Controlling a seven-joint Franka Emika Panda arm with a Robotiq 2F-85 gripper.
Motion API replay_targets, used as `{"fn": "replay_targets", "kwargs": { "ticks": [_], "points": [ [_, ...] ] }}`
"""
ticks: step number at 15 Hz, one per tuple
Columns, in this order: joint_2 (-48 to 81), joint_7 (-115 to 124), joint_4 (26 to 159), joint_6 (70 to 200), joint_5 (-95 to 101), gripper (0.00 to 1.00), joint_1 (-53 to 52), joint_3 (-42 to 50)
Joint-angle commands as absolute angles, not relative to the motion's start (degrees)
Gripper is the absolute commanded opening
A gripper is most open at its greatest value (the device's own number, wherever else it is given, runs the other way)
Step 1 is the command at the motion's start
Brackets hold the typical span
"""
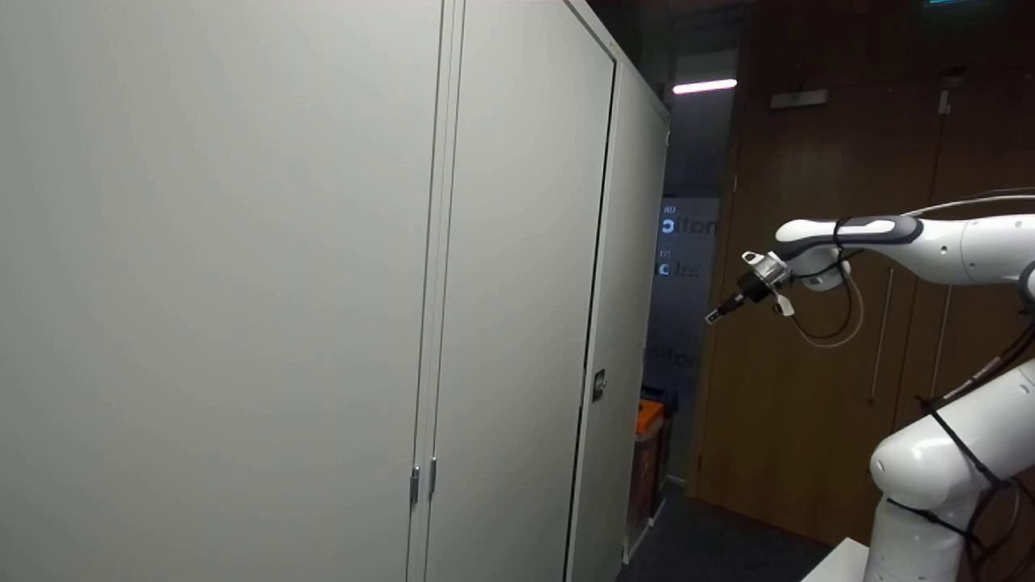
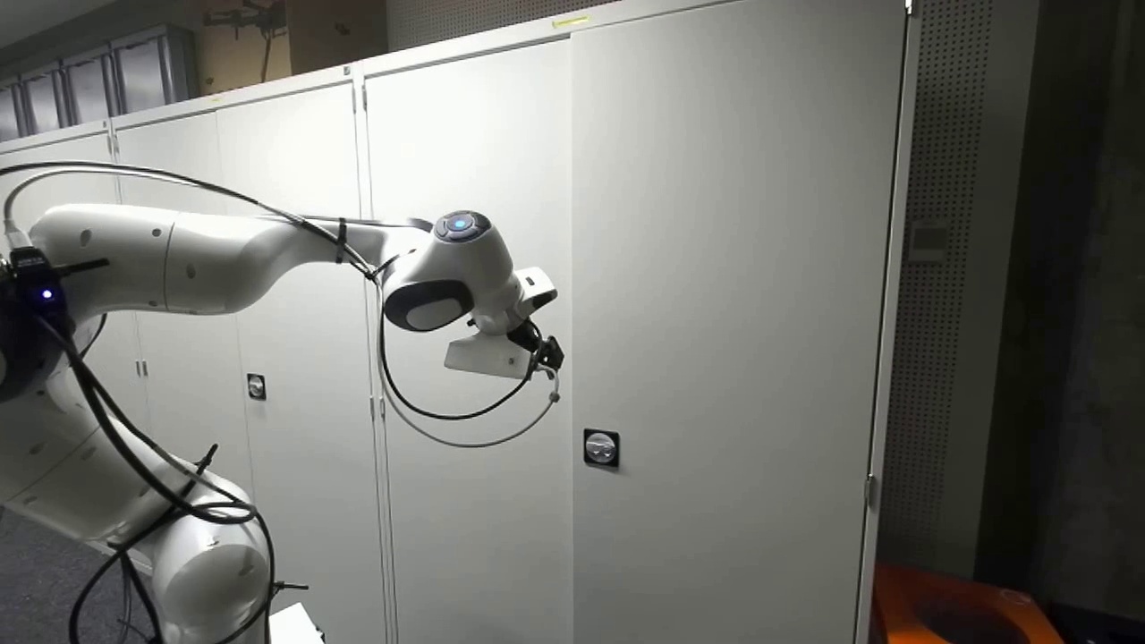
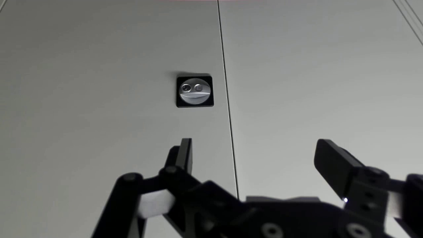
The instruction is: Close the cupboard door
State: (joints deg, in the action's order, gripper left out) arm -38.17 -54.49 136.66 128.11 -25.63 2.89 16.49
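In the wrist view we see the black two-fingered gripper [image 3: 255, 142], its jaws spread wide. Beyond them stands the tall, flat, light-grey metal cupboard door [image 3: 92, 105], and on it, near its edge, a square black latch [image 3: 195, 91] with a round silver face; in this view the latch lies higher than the jaws, almost in line with the tip at our left. A thin dark seam [image 3: 227, 99] runs behind the gap between the jaws, and across it we have the plain light-grey metal neighbouring door [image 3: 314, 82]. The two doors lie in line; whether the one with the latch is pushed fully home, we cannot tell.

In both exterior views the latch sits lower than the jaws. In an exterior view we see clear space between the jaws and the cupboard door, which is to their left; behind them rises a brown wooden double door [image 1: 800, 388], and below and to their left is an orange-topped bin [image 1: 649, 415].

In an exterior view the white robot arm [image 2: 224, 259] reaches in from the left of the jaws, and far to their right, past the cupboard door, stands a perforated grey panel [image 2: 948, 116].
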Motion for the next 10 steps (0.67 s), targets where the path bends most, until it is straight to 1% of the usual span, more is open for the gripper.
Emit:
{"fn": "replay_targets", "kwargs": {
  "ticks": [1,10],
  "points": [
    [-38.48,-53.60,136.61,128.33,-24.35,1.00,1.16,17.88],
    [-38.18,-53.67,136.56,128.29,-24.43,1.00,0.68,17.84]
  ]
}}
